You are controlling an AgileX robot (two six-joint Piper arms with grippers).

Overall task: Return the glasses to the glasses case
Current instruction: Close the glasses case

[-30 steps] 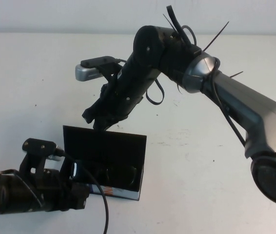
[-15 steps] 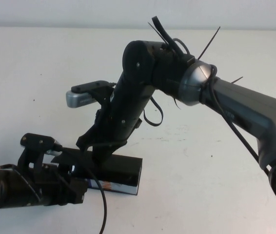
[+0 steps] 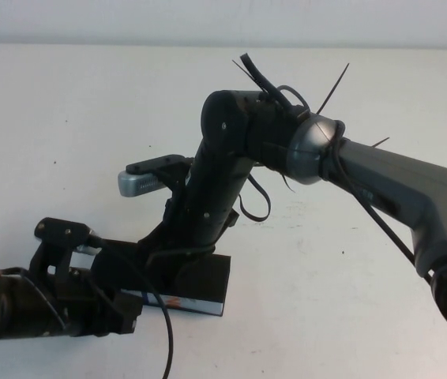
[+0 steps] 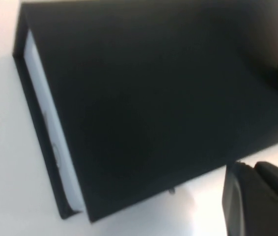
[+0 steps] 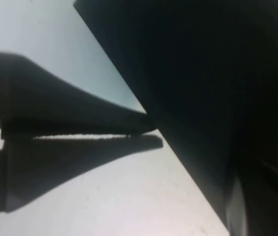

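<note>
- My right tool (image 3: 178, 254), its fingers together, pressed on the flat lid of the rectangular black glasses case (image 3: 200, 281), near the white desk's (image 3: 65, 118) front-left edge.
- My left tool (image 3: 121, 304) sat at the case's left end; I cannot tell its grip.
- The glasses were hidden.

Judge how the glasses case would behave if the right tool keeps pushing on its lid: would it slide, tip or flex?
The glasses case looks boxy and stiff, lying flat on the table, so tipping seems unlikely. It could slide, though the left tool beside it may brace it. The right tool, shut, touches the lid edge.
</note>
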